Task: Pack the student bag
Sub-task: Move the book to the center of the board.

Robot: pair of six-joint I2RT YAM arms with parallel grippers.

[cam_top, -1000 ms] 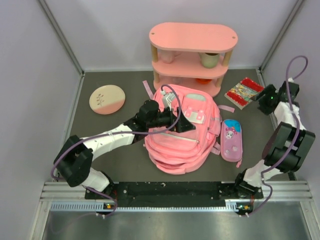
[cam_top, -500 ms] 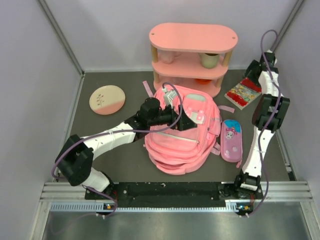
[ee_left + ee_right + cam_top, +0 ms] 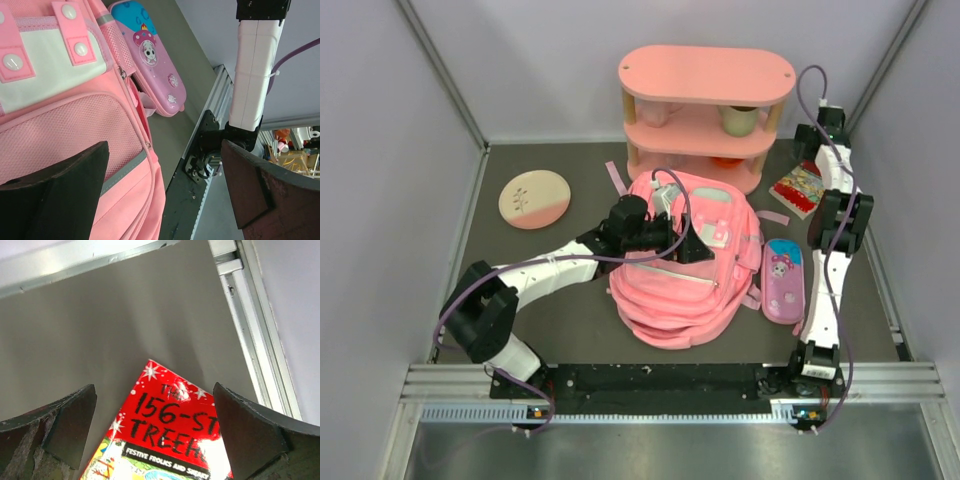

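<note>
Student bag (image 3: pixel 675 290) lay mid-table (image 3: pixel 570 330), front up, its flap pocket partly hidden beneath the left hand (image 3: pixel 698 245), which hung spread and empty; that arm reached in high from the near left. The right hand (image 3: pixel 155 425), spread and empty too, hovered over a red book (image 3: pixel 798 188), title cut off, arm stretched far right.

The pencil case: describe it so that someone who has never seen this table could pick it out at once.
Find the big pink student bag in the middle of the dark table. Just to its right, seen from above, lies the pencil case. It is a small purple-pink oval with a cartoon face, unlike the flat red rectangular book behind it.
</note>
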